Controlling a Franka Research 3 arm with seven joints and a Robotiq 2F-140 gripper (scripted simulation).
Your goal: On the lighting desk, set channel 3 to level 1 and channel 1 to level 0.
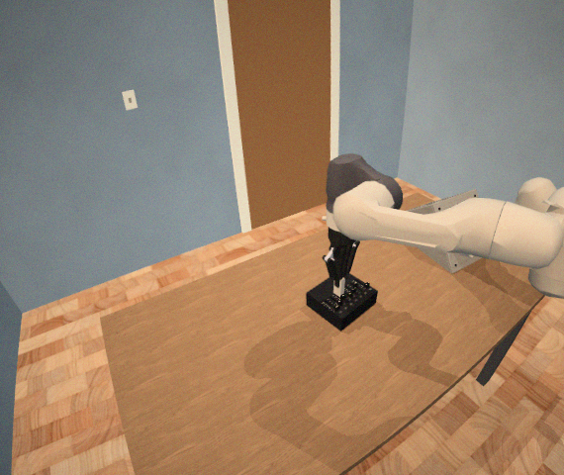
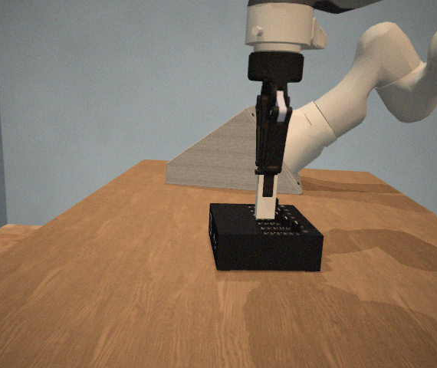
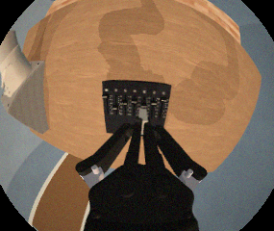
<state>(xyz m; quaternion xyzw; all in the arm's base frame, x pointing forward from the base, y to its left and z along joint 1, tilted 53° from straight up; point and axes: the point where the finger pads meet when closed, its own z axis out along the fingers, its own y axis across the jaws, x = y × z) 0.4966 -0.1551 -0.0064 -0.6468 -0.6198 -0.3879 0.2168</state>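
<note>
The lighting desk (image 1: 342, 302) is a small black box standing flat on the wooden table; it also shows in the exterior view (image 2: 264, 241) and in the wrist view (image 3: 137, 106). Several small fader caps (image 2: 287, 221) stand in rows on its top. My gripper (image 2: 265, 214) is shut, pointing straight down, its pale fingertips touching the desk's top among the faders near the middle. It shows in the top view (image 1: 336, 292) and the wrist view (image 3: 142, 115) too. Which fader the tips touch is too small to tell.
A grey wedge-shaped arm mount (image 2: 231, 158) stands on the table behind the desk. The table's edge (image 1: 440, 404) runs along the right, with a dark leg (image 1: 500, 352) below it.
</note>
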